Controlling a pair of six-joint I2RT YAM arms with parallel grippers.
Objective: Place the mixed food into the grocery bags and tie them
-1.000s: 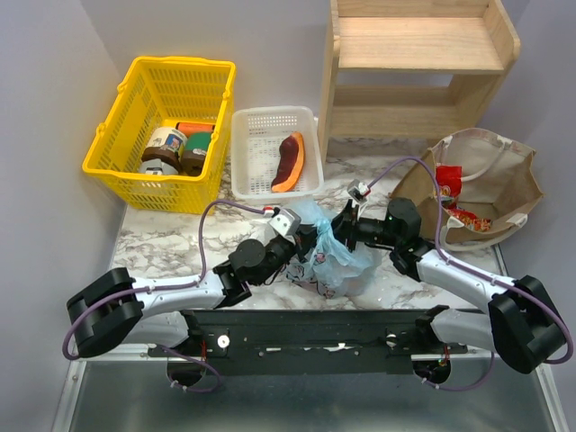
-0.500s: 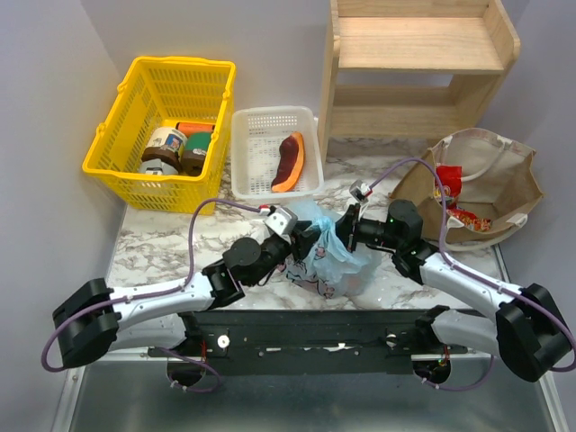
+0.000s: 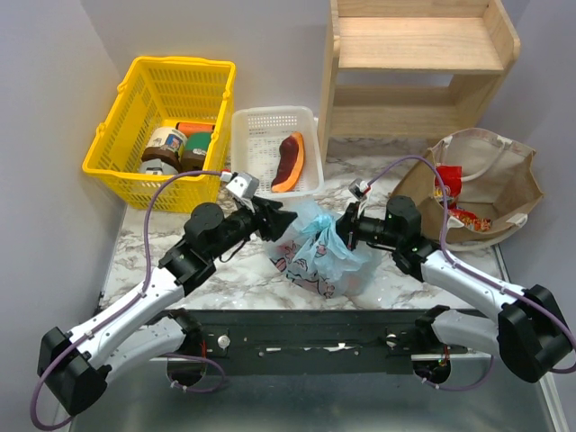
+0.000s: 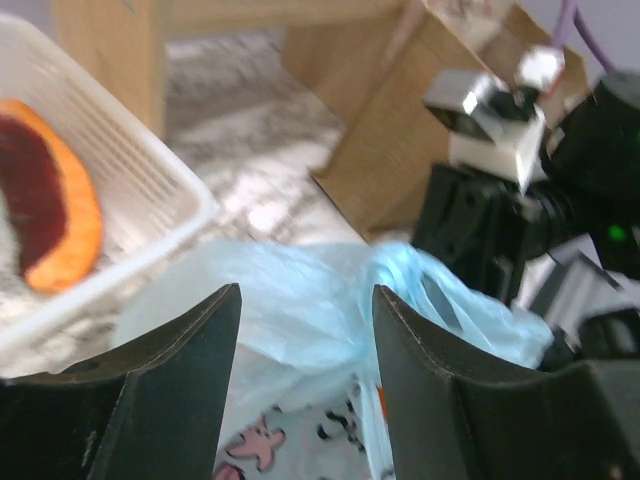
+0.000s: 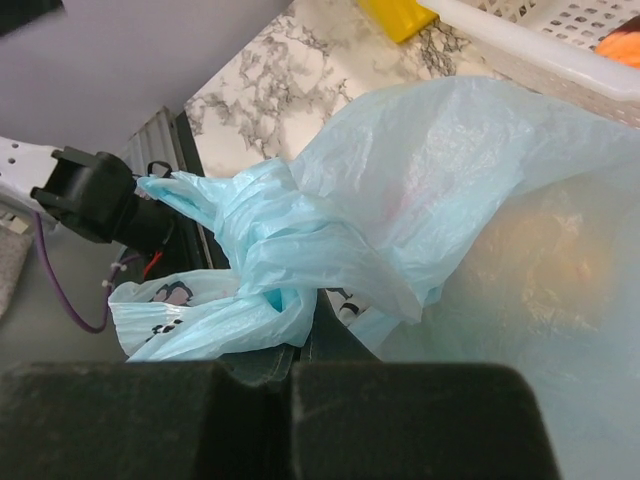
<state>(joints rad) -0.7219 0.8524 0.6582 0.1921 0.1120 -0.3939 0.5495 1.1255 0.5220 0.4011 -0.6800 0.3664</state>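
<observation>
The light-blue grocery bag (image 3: pixel 319 256) with cartoon prints sits in the middle of the marble table, its top gathered into twisted handles (image 5: pixel 255 250). My right gripper (image 3: pixel 347 227) is shut on one twisted handle from the right; the plastic runs into its closed jaws (image 5: pixel 292 352). My left gripper (image 3: pixel 275 219) stands open just left of the bag, with the bag (image 4: pixel 300 300) showing between its fingers (image 4: pixel 185 370) and nothing held. Something pale orange (image 5: pixel 565 270) shows dimly through the plastic. The tan grocery bag (image 3: pixel 504 180) lies open at the right with red snack packets (image 3: pixel 448 183) inside.
A yellow mesh basket (image 3: pixel 135 117) with jars and cans stands at the back left. A white slotted tray (image 3: pixel 256 144) beside it holds a purple-and-orange wedge (image 3: pixel 290 162). A wooden shelf (image 3: pixel 414 63) stands at the back right.
My left gripper opened, let go of the blue bag and drew back to the left. My right gripper shut on the bag's twisted handle.
</observation>
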